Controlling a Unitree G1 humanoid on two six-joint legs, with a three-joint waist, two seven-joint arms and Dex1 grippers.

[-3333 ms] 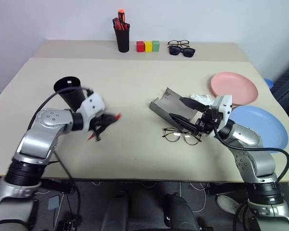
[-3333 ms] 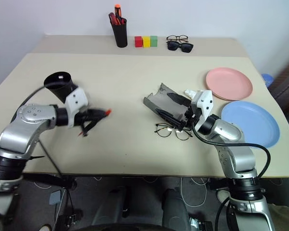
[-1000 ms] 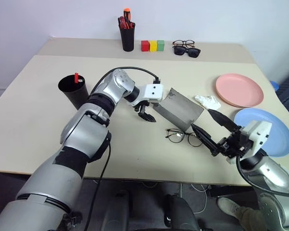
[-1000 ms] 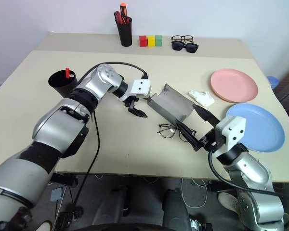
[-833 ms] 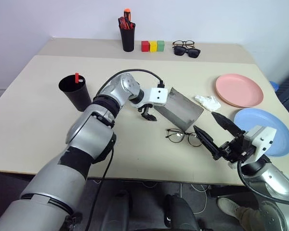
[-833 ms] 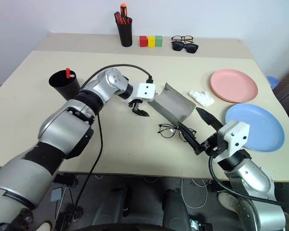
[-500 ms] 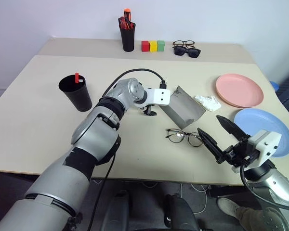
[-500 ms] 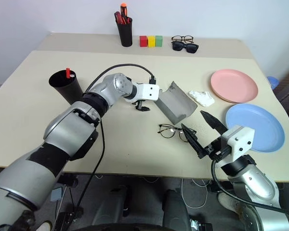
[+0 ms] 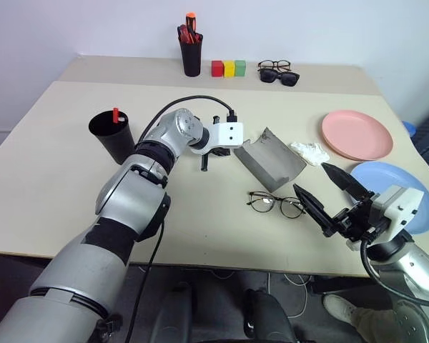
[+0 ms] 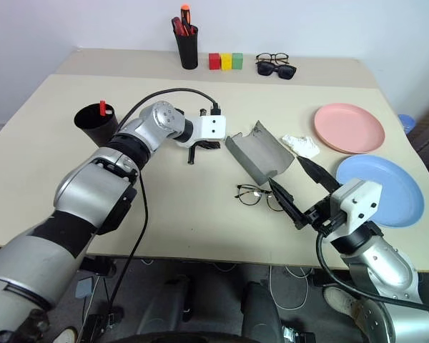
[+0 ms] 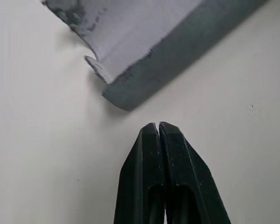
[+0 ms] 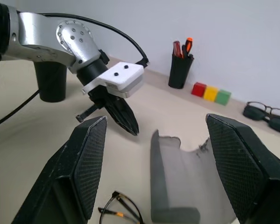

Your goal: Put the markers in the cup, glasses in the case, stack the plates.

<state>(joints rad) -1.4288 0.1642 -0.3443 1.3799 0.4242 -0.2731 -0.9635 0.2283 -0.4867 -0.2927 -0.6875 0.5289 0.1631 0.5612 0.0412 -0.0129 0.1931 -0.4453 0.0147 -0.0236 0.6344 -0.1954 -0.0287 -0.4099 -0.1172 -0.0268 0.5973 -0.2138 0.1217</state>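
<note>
Left arm by the case, glasses waiting

The left gripper (image 9: 204, 163), jaws shut on nothing, sits just beside the open case (image 9: 273, 158), maybe to nudge it. The glasses (image 9: 275, 204) lie at 6 o'clock from the case. The right gripper (image 9: 329, 198), jaws wide apart, waits near them. One marker (image 9: 115, 115) stands in the cup (image 9: 111, 136). The plates (image 9: 357, 133) lie side by side on the counter (image 9: 57, 171).

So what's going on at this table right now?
A two-armed robot is tidying a table. Its left gripper, shut and empty, sits beside the open grey case. The right gripper hangs open near the glasses, which lie on the table in front of the case. One red-capped marker stands in the cup. The pink plate and blue plate lie unstacked.
</note>
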